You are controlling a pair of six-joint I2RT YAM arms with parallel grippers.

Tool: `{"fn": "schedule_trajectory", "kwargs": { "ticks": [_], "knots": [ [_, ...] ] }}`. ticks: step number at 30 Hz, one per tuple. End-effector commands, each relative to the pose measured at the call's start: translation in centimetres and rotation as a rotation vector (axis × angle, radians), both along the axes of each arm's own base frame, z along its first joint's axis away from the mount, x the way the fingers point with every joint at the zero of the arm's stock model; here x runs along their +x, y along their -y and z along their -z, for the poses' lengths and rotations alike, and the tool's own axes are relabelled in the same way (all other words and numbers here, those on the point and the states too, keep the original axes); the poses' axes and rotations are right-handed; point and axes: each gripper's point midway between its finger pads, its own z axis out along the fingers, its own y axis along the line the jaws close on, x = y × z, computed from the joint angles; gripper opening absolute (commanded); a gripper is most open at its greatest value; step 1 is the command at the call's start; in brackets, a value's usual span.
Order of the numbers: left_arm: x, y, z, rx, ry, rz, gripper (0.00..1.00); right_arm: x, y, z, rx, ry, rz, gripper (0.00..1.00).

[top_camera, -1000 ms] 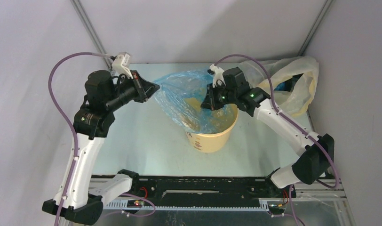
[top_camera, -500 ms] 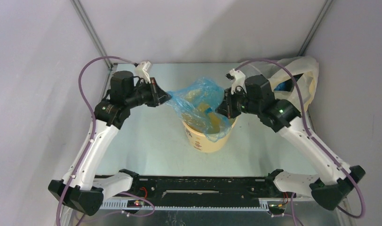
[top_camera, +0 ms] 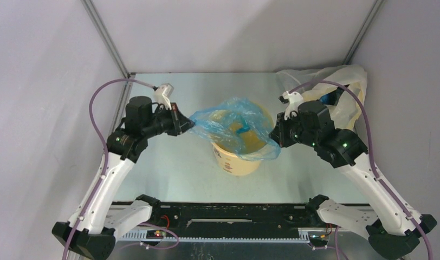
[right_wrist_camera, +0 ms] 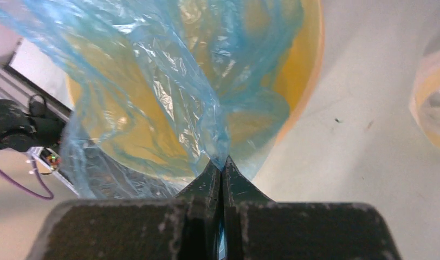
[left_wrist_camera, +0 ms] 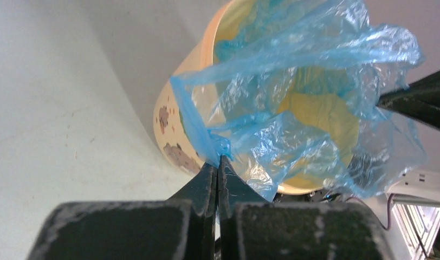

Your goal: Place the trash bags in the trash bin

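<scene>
My left gripper [left_wrist_camera: 218, 162] is clenched on a bunched corner of the bag [top_camera: 234, 122], just left of the bin [top_camera: 242, 162] and above its rim. My right gripper [right_wrist_camera: 223, 162] pinches the opposite edge of the film, just right of the bin. Both pairs of fingers are pressed tight together, with blue plastic caught between the tips. Between my two grips the bag is stretched across the mouth of the bin. Its middle sags down inside, and a fold hangs over the bin's front right rim. The yellow inner wall shows through the wrinkled film. A pale bag [top_camera: 348, 92] lies behind the bin to the right, apart from it.
</scene>
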Motion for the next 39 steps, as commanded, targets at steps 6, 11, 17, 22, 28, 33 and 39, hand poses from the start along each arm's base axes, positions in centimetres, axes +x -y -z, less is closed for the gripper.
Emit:
{"fn": "schedule_trajectory", "kwargs": {
  "ticks": [6, 11, 17, 22, 28, 33, 39],
  "knots": [
    [-5.0, -1.1, 1.9, 0.0, 0.019, 0.041, 0.01, 0.3, 3.5, 2.5, -0.125, 0.003, 0.121, 0.15],
    [-5.8, -1.2, 4.7, 0.012, -0.042, 0.055, 0.01, 0.5, 4.1, 3.2, -0.149, -0.006, 0.153, 0.52],
    [-5.7, -0.9, 6.0, 0.003, -0.051, 0.062, 0.0, -1.1, 3.3, 1.5, -0.051, 0.011, 0.099, 0.78],
    [-5.7, -1.1, 5.8, 0.005, -0.036, 0.049, 0.0, -3.5, 2.6, 0.7, 0.034, -0.019, 0.033, 0.81],
    [-5.7, -1.0, 4.9, -0.014, -0.019, 0.051, 0.0, -5.6, 1.8, 0.0, 0.144, -0.026, -0.026, 0.79],
    [-5.6, -0.9, 4.5, -0.023, -0.011, 0.051, 0.0, -6.5, 0.7, 1.6, 0.184, -0.093, -0.07, 0.64],
    [-5.7, -1.2, 4.2, -0.014, 0.0, 0.041, 0.0, -5.9, 0.7, 3.1, 0.185, -0.098, -0.033, 0.48]
  ]
}}
